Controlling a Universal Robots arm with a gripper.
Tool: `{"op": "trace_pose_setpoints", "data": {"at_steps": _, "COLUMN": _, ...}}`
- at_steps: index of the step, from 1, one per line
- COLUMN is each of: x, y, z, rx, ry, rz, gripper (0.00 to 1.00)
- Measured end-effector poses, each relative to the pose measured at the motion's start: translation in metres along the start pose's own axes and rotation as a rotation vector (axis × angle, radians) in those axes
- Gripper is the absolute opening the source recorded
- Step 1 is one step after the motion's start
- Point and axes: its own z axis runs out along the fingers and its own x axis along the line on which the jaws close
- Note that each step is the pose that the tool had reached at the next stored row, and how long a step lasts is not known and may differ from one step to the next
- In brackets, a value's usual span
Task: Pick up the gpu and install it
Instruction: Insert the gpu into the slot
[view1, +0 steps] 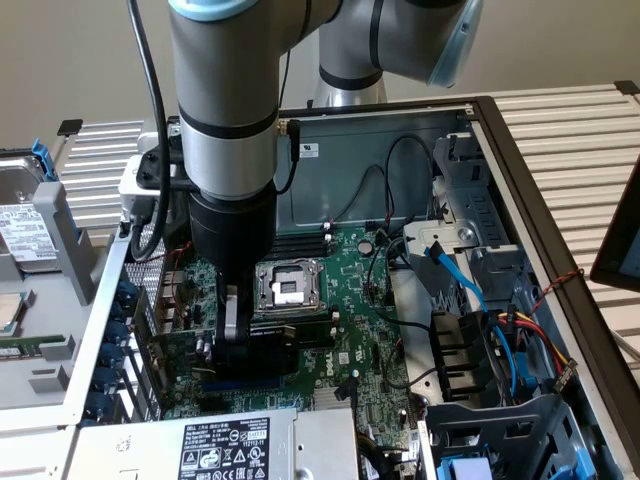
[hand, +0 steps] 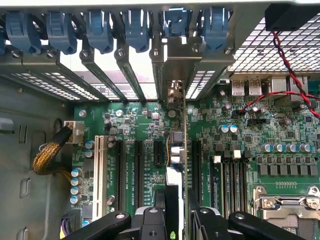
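Note:
The gpu (hand: 176, 145) stands edge-on over the green motherboard (hand: 145, 125), between two black expansion slots. Its silver end bracket (hand: 172, 65) sits against the case's rear slot openings. My gripper (hand: 175, 222) is shut on the card's near end, one black finger (hand: 150, 220) on each side. In the exterior view the gripper (view1: 232, 338) reaches straight down into the open case, with the dark gpu (view1: 258, 352) low over the motherboard (view1: 350, 290), on the exterior view's left of the CPU socket (view1: 288, 288).
Blue slot latches (hand: 100, 27) line the case's rear wall. A white slot (hand: 98, 170) and memory slots (hand: 232, 175) flank the card. A red wire (hand: 285, 60) crosses near the ports. The power supply (view1: 220, 445), drive cage (view1: 500, 430) and blue cable (view1: 455, 270) crowd the case.

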Motion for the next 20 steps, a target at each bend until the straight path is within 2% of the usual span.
{"op": "trace_pose_setpoints", "data": {"at_steps": 20, "x": 0.0005, "y": -0.0001, "z": 0.0003, "rx": -0.0001, "ry": 0.0006, "rz": 0.000, "gripper": 0.27}}
